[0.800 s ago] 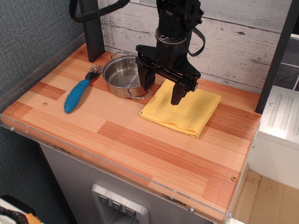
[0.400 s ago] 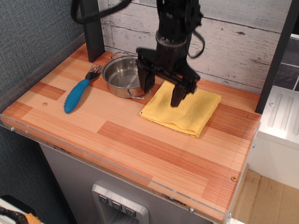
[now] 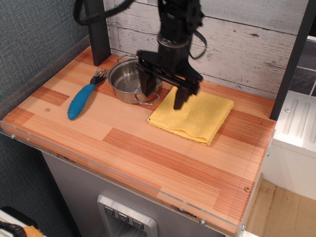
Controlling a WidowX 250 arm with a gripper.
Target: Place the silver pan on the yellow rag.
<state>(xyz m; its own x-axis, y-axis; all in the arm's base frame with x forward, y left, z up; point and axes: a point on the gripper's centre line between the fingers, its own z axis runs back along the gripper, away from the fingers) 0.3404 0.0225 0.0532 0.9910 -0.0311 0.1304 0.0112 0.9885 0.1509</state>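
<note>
My end effector (image 3: pixel 163 94) hangs over the gap between the silver pan (image 3: pixel 131 81) and the yellow rag (image 3: pixel 193 115), fingers spread wide, holding nothing. One finger (image 3: pixel 146 87) sits over the pan's right rim, the other (image 3: pixel 179 98) over the rag's left corner; whether either touches, I can't tell. The image is a bit blurred around the arm.

The pan rests on the table (image 3: pixel 133 148) at the back left, upright, not on the rag. The rag lies flat just to the right of the pan, close beside it, folded, one corner pointing to the front. A blue-handled fork (image 3: pixel 85 96) lies left of the pan, prongs near the pan's wall.

Open room: the whole front half of the table is bare wood, and so is the right front corner. A clear strip runs along the front edge. A dark post (image 3: pixel 98 29) stands at the back left near the pan; a white plank wall (image 3: pixel 247 34) closes the back. Grey fabric wall on the left, white unit off the right edge.

Count: one pan, one rag, one fork, one end effector.
</note>
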